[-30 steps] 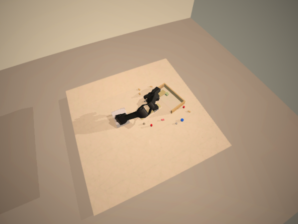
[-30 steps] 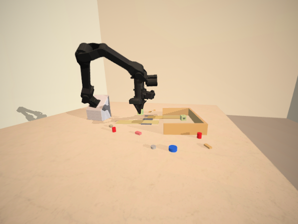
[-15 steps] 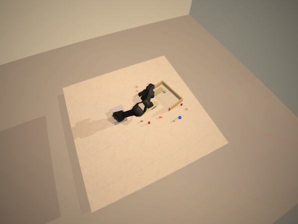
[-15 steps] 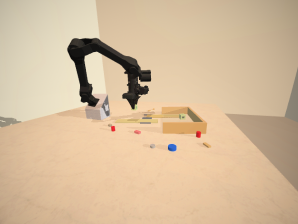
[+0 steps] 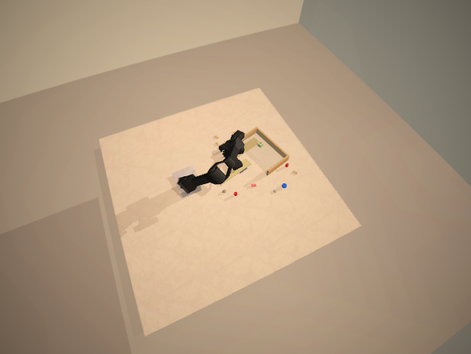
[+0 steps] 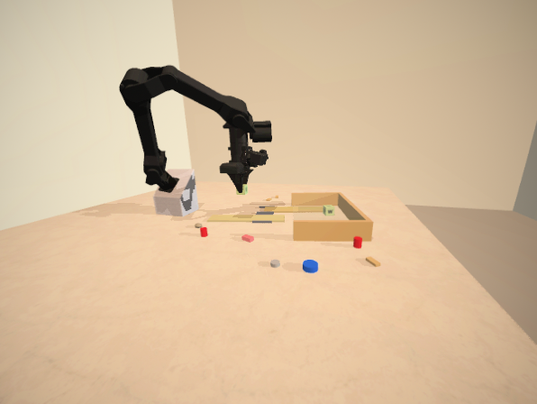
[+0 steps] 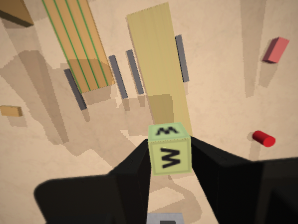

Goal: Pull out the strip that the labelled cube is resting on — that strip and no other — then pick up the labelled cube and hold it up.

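Observation:
My gripper point(image 6: 241, 190) point(image 7: 166, 141) is shut on the labelled cube point(image 7: 170, 157) point(image 6: 245, 189), pale green with a black W on two visible faces. It holds the cube in the air above the table, near one end of the plain yellow strip. The plain yellow strip point(image 5: 246, 163) point(image 6: 225, 218) point(image 7: 155, 50) lies on the table outside the tray, between two dark rails. The green-striped strip point(image 5: 250, 144) point(image 6: 293, 208) point(image 7: 75, 40) reaches into the tray. A second green cube point(image 5: 260, 144) point(image 6: 329, 210) is in the tray at that strip's far end.
The wooden tray point(image 5: 277, 147) point(image 6: 332, 231) is open towards the robot. Dark rails point(image 6: 262, 222) point(image 7: 182, 58) flank the strips. A red cylinder point(image 5: 235, 193) point(image 6: 204, 232) point(image 7: 264, 138), pink block point(image 5: 254, 185) point(image 6: 248, 238) point(image 7: 276, 50) and blue disc point(image 5: 284, 185) point(image 6: 310, 266) lie on the table.

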